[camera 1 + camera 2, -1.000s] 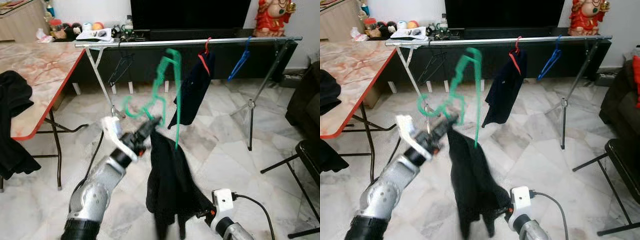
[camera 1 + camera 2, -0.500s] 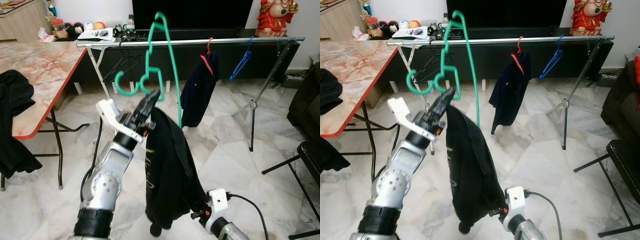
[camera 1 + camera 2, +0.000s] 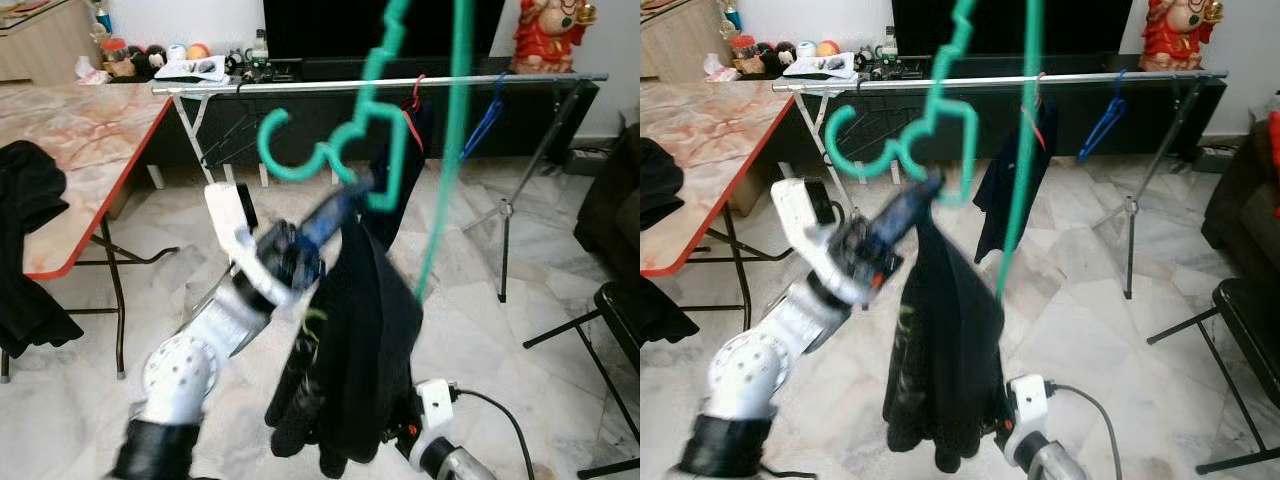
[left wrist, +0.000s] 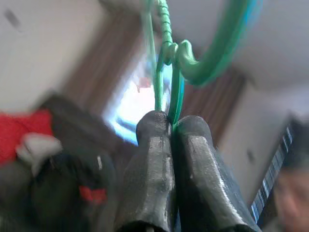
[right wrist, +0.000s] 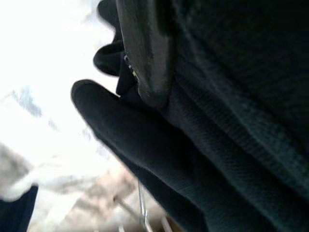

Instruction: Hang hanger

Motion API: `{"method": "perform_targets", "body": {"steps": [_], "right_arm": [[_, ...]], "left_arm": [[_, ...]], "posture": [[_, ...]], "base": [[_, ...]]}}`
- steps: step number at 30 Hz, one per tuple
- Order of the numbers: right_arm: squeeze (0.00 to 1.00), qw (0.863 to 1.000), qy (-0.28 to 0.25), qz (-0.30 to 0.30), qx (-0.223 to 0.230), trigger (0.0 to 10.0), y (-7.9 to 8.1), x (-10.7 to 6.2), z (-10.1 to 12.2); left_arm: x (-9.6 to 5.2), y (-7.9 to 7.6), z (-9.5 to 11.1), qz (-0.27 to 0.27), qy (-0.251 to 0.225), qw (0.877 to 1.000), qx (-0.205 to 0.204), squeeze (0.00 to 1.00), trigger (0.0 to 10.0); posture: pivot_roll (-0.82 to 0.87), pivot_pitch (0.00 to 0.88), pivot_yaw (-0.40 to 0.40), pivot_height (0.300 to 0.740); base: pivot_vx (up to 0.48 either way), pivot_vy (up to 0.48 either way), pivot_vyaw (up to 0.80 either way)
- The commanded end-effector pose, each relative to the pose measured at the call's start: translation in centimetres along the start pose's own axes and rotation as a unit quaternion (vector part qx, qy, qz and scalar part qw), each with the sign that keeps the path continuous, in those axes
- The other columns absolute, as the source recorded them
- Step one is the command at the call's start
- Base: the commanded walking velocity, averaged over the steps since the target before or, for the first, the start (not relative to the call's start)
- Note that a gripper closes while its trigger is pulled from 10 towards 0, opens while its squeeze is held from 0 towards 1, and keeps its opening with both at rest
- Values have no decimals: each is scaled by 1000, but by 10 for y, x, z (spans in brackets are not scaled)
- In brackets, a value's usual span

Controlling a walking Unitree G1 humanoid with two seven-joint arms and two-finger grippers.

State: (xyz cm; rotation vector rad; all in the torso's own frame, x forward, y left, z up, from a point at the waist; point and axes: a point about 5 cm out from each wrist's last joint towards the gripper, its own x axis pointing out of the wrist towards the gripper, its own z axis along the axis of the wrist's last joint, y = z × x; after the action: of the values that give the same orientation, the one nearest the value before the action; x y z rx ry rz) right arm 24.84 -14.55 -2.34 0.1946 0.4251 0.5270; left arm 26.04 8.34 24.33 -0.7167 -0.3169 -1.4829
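My left gripper (image 3: 358,187) is raised in front of me and shut on a green plastic hanger (image 3: 392,140) near its hook. The hanger's shoulder end rises out of the top of the eye views. In the left wrist view both fingers (image 4: 154,159) press together on the green hanger wire (image 4: 169,99). A black garment (image 3: 365,330) hangs from the hanger down to the floor area. The silver rail (image 3: 300,86) runs across behind it at about the gripper's height. My right arm's white wrist (image 3: 437,398) sits low beside the garment's hem, and dark cloth (image 5: 231,121) lies against that gripper.
On the rail hang black wire hangers (image 3: 222,140), a dark garment on a red hanger (image 3: 414,105) and a blue hanger (image 3: 482,118). A red-edged marble table (image 3: 90,130) with black clothes (image 3: 25,190) stands left. A black chair (image 3: 620,300) is right.
My left arm has lifted the green hanger higher and to the right, closer to me. The black garment swung along with it. The right arm stayed low.
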Motion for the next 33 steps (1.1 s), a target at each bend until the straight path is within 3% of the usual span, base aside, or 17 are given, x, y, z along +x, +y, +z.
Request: {"method": "perform_targets", "body": {"steps": [1,5,9,11,12,15,16,17,19,21,22,24,26,28,29,32,33], "right_arm": [[0,1000,24,-8,4,0,-2,-6,-10],[0,1000,27,-11,-1,0,-6,-7,-8],[0,1000,28,-12,-3,0,-7,-6,-7],[0,1000,28,-10,-3,0,-7,-6,-6],[0,1000,29,-9,-3,0,-7,-6,-6],[0,1000,30,-7,-3,0,-6,-5,-6],[0,1000,31,-4,-2,0,-5,-5,-7],[0,1000,31,-3,-1,0,-5,-5,-7],[0,1000,31,-1,0,0,-4,-5,-7],[0,999,33,5,2,0,-2,-4,-8],[0,999,34,11,5,0,0,-3,-9],[0,999,36,17,10,0,3,-2,-10],[0,999,38,23,14,0,5,-2,-12],[0,999,39,24,18,0,6,-2,-14],[0,999,37,20,21,0,7,-3,-15],[0,999,35,16,23,0,6,-4,-16],[0,999,38,11,24,0,5,-5,-18]], "left_arm": [[6,-14,-2,-54,48,997,21,0,10000],[-5,-9,-29,-42,192,979,60,0,10000],[-8,-12,-44,-62,246,963,86,0,10000],[2,-4,-37,-26,172,979,109,0,10000],[13,13,-23,58,70,988,125,0,10000],[20,25,-13,124,-9,985,118,0,10000],[24,29,-3,158,-78,979,99,0,10000],[26,31,1,174,-112,975,82,0,10000],[27,33,4,183,-136,971,70,0,10000],[23,48,14,273,-219,936,45,0,10000],[13,63,19,354,-278,893,21,0,10000],[1,72,19,388,-330,860,-38,0,10000],[-3,73,18,384,-346,853,-69,0,10000],[-4,74,18,402,-338,849,-47,0,10000],[-9,79,19,451,-344,823,-34,0,10000],[-28,90,18,552,-347,758,-13,0,10000],[-45,97,17,613,-351,708,-7,0,10000]], "posture": [[86,99,22,740],[88,98,21,740],[88,98,21,740],[88,98,21,740],[87,98,19,740],[86,98,19,740],[84,98,19,740],[84,98,19,740],[88,99,20,740],[89,98,21,740],[89,97,21,740],[89,97,23,740],[88,96,23,740],[88,96,23,740],[97,97,25,740],[98,95,28,740],[97,96,28,740]], "base": [[0,0,0],[0,0,0],[0,0,0],[0,0,0],[0,0,0],[0,0,0],[0,0,0],[0,0,0],[0,0,0],[0,0,0],[0,0,0],[0,0,0],[0,0,0],[0,0,0],[0,0,0],[0,0,0],[0,0,0]]}}
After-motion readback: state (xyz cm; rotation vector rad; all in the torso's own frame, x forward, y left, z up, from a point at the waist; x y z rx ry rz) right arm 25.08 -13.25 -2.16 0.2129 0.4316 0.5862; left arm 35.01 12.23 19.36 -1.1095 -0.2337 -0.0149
